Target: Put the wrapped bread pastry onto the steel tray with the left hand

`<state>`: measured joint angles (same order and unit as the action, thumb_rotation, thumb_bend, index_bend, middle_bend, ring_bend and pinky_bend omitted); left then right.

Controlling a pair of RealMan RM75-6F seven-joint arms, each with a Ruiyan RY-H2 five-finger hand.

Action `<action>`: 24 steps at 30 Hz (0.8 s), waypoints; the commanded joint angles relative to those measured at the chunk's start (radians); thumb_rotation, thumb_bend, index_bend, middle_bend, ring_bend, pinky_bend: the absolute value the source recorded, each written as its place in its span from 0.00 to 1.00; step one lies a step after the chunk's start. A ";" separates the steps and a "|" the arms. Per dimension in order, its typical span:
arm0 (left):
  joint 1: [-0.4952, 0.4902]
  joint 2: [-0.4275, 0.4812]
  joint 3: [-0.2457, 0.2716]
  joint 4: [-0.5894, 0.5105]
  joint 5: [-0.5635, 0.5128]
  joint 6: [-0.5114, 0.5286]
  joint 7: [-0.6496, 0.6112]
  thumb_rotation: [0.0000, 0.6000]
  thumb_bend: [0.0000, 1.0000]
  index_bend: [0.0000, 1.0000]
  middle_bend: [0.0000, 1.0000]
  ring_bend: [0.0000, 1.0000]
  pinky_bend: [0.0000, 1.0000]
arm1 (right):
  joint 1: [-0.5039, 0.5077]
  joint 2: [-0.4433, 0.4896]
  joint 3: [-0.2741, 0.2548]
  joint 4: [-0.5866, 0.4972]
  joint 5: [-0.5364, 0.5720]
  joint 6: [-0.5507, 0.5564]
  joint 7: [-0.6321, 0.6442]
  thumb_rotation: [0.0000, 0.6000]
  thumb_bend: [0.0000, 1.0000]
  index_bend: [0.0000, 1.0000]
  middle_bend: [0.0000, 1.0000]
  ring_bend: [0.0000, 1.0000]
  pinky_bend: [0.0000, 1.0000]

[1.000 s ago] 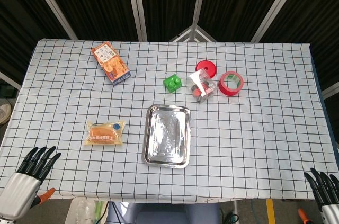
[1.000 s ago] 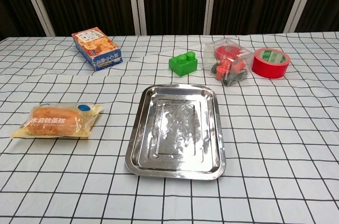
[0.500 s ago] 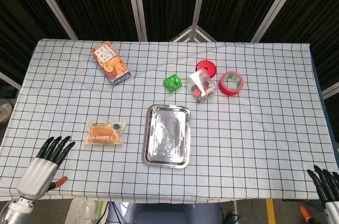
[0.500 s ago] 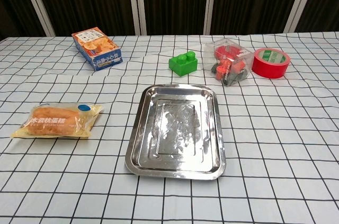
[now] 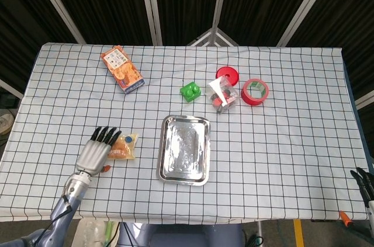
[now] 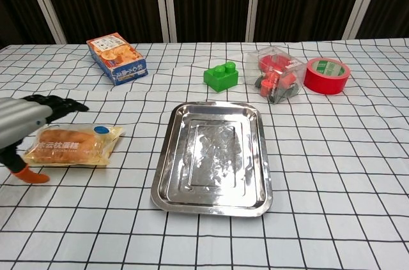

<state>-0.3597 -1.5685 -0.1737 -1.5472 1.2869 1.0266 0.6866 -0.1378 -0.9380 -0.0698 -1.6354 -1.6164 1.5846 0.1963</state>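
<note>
Near the table's left edge my left hand [image 5: 96, 149] hovers over the bread packet [image 6: 71, 145], fingers spread, holding nothing. Reach step, I reckon; next lower, close on the packet, carry it right to the empty tray [image 5: 166, 168]. Right hand [image 5: 367, 184] barely visible at the front-right corner, can't tell its state.

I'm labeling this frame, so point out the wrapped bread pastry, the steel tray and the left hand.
wrapped bread pastry [image 6: 71, 145], chest view, middle of the wrapper
steel tray [image 6: 263, 155], chest view, right rim
left hand [image 5: 94, 152], head view, back of the hand

left hand [image 5: 94, 152] – silver-grey shell, black fingers, orange thumb tip | right hand [image 5: 366, 181] – black fingers
</note>
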 commanded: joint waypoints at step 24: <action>-0.046 0.123 0.061 -0.151 0.011 0.066 -0.118 1.00 0.27 0.13 0.38 0.35 0.25 | 0.029 0.001 0.020 -0.012 0.067 -0.065 -0.026 1.00 0.30 0.00 0.00 0.00 0.00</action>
<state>-0.4146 -1.4774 -0.1278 -1.6609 1.2847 1.0780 0.5794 -0.1094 -0.9371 -0.0500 -1.6469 -1.5491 1.5200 0.1703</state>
